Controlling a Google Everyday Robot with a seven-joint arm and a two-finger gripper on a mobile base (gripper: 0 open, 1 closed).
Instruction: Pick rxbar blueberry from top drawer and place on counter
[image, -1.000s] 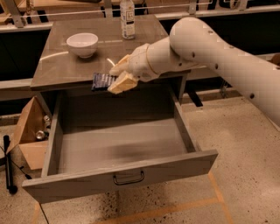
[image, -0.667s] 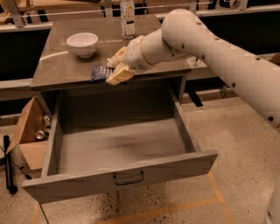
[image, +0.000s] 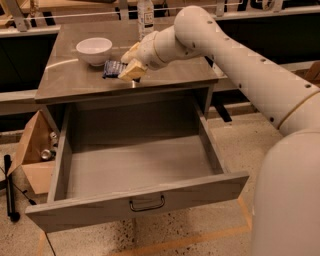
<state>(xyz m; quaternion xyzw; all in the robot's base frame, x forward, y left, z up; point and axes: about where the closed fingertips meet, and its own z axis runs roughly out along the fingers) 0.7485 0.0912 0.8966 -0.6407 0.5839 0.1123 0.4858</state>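
Observation:
The rxbar blueberry (image: 113, 68), a dark navy wrapped bar, is held in my gripper (image: 127, 65) over the counter (image: 75, 85), just right of the white bowl. The tan fingers (image: 133, 71) are shut on its right end. The bar is close to the counter surface; I cannot tell whether it touches. The top drawer (image: 140, 197) stands pulled fully out below, its grey inside bare, with the dark bail handle (image: 147, 204) at the middle of its front. My white arm reaches in from the right.
A white bowl (image: 94, 50) sits on the counter's back left. A clear bottle (image: 145, 15) stands at the back centre. An open cardboard box (image: 35, 150) with cans is on the floor left of the drawer. A black pole (image: 10, 187) stands at far left.
My gripper has carried the bar up and back from the counter's front edge over its surface, towards the bowl. The drawer has stayed open.

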